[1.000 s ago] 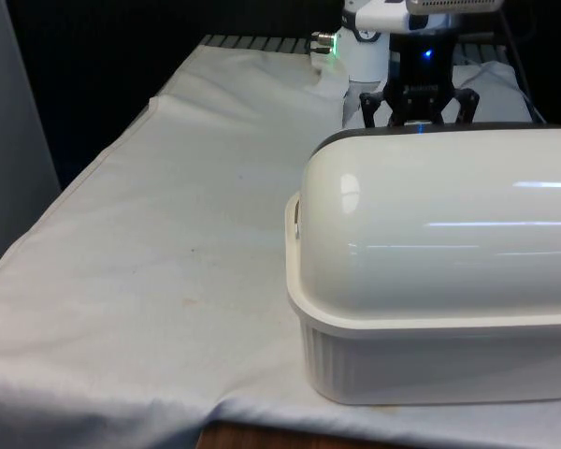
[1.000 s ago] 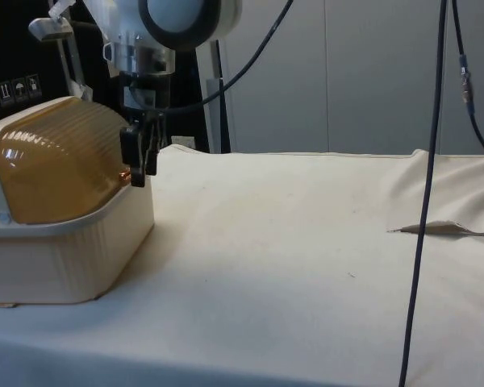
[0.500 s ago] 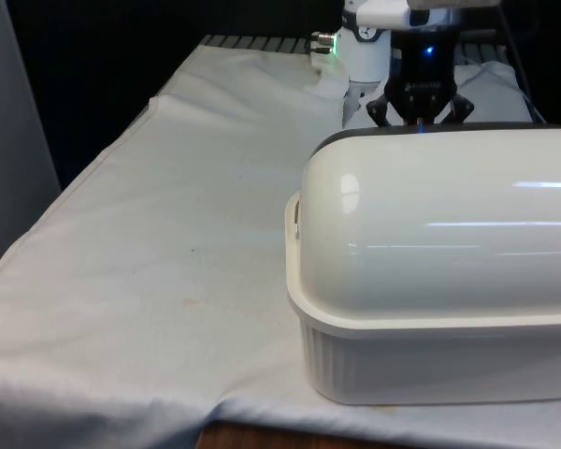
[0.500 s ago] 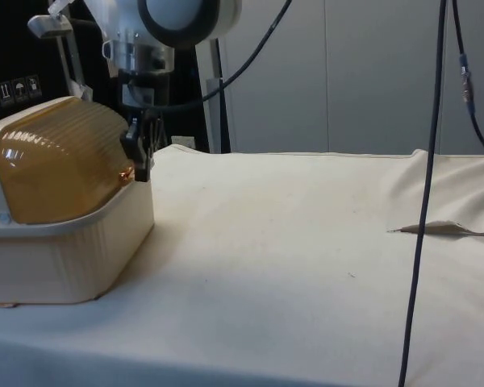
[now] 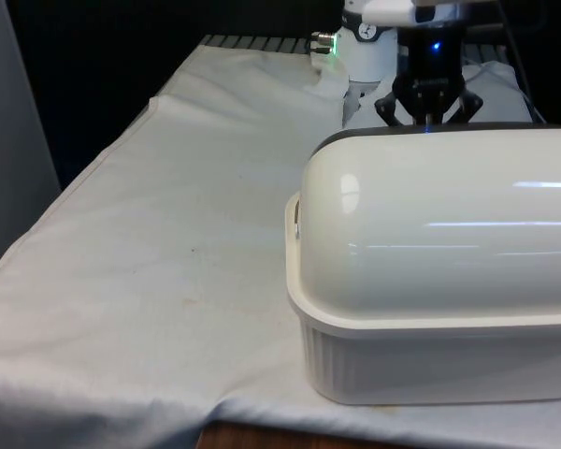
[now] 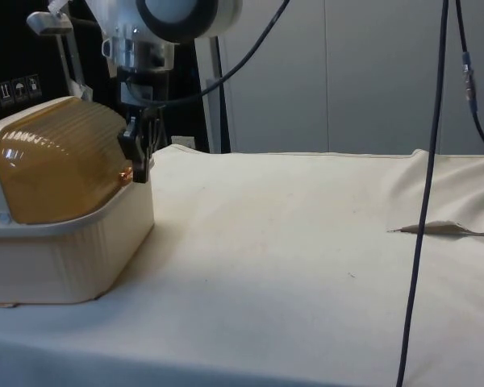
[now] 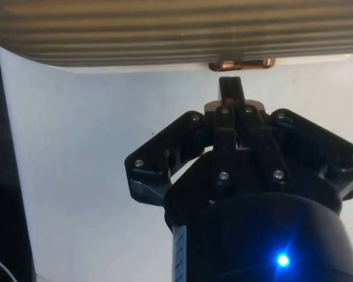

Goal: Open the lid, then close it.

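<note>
Cream bread box standing at the table's near end, toward the front view's right, on the white cloth. Ribbed amber roll lid down, fully shut; contents hidden. Black gripper poised just beside the lid's small copper handle, fingers pressed together, holding nothing.

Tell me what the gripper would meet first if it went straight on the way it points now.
Probably the small copper-coloured handle on the ribbed amber lid of the cream bread box. The gripper points at it from just short; contact is unclear.
</note>
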